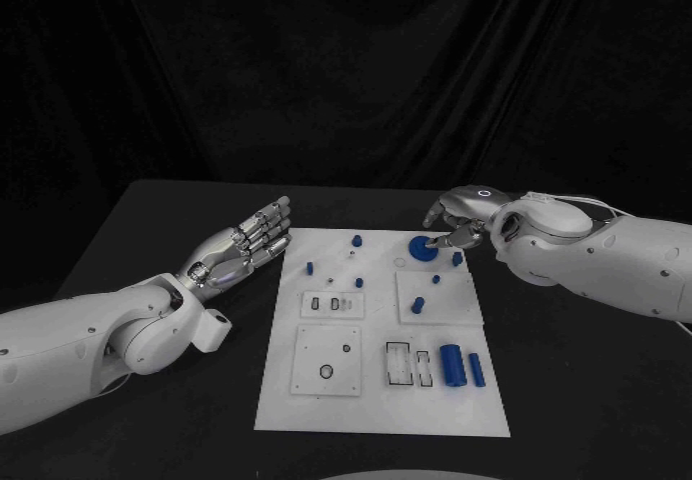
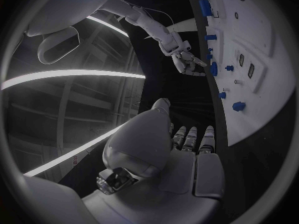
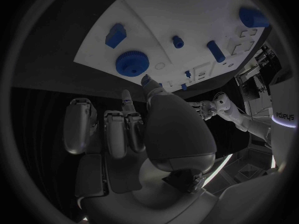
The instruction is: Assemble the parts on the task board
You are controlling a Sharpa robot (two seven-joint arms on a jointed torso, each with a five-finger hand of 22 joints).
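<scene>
The task board (image 1: 378, 400) lies lengthwise in the middle of the black table (image 1: 144, 230), with blue parts scattered across it. A round blue gear (image 1: 423, 248) sits at the board's far end, toward its right edge; in the right wrist view its toothed rim (image 3: 132, 63) is plain, and it lies flat on the white surface. The right hand (image 1: 459, 215) hangs just beside that gear, at the board's far right corner, its fingers curled inward. The fingertips come down close to the gear, but whether they touch or pinch it I cannot tell; the right wrist view shows a fingertip right at the gear's rim.

The left hand (image 1: 245, 243) lies off the board's left edge, level with its far end, flat with fingers straight and pressed side by side, holding nothing.

Near the board's close end, on its right side, a long blue cylinder (image 1: 451, 364) lies beside a slimmer blue bar (image 1: 476, 370). Small blue pegs (image 1: 356, 240) stand about the far half, and a short blue peg (image 1: 417, 305) rests on a raised white square right of the board's middle.
</scene>
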